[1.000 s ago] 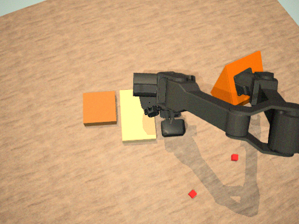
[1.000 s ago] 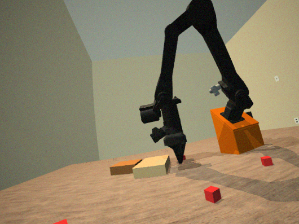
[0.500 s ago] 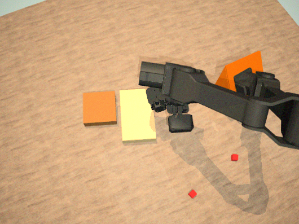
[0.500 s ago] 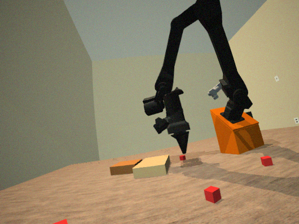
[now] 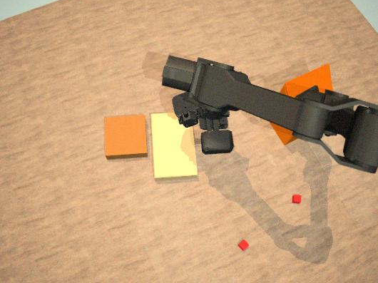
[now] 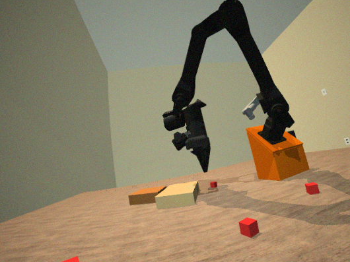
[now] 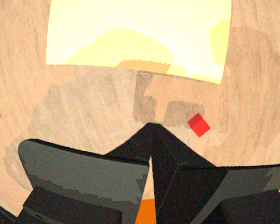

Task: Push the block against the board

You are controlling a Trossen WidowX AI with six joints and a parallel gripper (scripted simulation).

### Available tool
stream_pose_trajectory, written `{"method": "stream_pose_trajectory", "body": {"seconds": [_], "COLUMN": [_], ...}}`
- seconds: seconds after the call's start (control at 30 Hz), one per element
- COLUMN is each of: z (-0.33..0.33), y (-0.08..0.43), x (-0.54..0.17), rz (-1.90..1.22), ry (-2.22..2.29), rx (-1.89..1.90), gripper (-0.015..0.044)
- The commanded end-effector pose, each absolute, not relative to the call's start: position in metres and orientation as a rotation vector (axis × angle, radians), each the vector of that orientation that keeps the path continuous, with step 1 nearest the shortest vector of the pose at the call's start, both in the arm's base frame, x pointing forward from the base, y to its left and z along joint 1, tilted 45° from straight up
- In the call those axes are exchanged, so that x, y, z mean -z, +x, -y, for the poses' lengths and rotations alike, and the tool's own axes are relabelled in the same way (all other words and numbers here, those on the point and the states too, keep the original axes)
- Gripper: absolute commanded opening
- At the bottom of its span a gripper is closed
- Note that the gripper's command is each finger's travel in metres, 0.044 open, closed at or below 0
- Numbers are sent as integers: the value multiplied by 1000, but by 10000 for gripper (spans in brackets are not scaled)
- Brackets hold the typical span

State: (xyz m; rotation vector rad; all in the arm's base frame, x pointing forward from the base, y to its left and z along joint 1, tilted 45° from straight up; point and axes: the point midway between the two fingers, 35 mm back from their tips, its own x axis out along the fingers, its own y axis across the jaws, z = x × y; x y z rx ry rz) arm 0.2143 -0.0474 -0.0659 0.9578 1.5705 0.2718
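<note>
A flat, square orange block (image 5: pixel 125 135) (image 6: pixel 145 195) lies on the wood-grained counter (image 5: pixel 71 212) (image 6: pixel 109 233) (image 7: pixel 255 100), just beside a pale yellow rectangular board (image 5: pixel 171 148) (image 6: pixel 176 193) (image 7: pixel 145 30). The top view shows a narrow strip of counter between their facing sides, so the two are near but apart. Those sides run almost parallel. The block's upper edge in that view sits slightly lower than the board's upper edge, almost in line with it, while the board extends well past the block at the lower end.

The black gripper (image 5: pixel 217 142) (image 6: pixel 205 171) (image 7: pixel 153 128) is clenched with nothing in its grasp. In the exterior view its fingertips point down and hang above the counter, clear of the board, on the side away from the block. The wrist view shows the fingertips together, with the board beyond them and a small red cube (image 7: pixel 199 125) near them.

The black jointed arm (image 5: pixel 264 98) (image 6: pixel 231 15) rises from a bright orange pedestal (image 5: pixel 322 75) (image 6: pixel 292 165) and bends high over the counter in the exterior view. Its shadow crosses the counter and part of the board. Two more cubes (image 5: pixel 297 199) (image 5: pixel 243 244), small and red, show in the top view, well apart from the block and board.
</note>
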Motion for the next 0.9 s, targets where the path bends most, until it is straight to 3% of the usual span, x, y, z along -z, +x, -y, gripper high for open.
{"method": "stream_pose_trajectory", "body": {"seconds": [0.0,0.2,0.87], "z": [54,15,19], "y": [218,220,231], "x": [69,108,111], "rz": [-1565,-1565,-1564], "ry": [946,949,948], "rx": [-273,-276,-276], "gripper": [0,0,0]}}
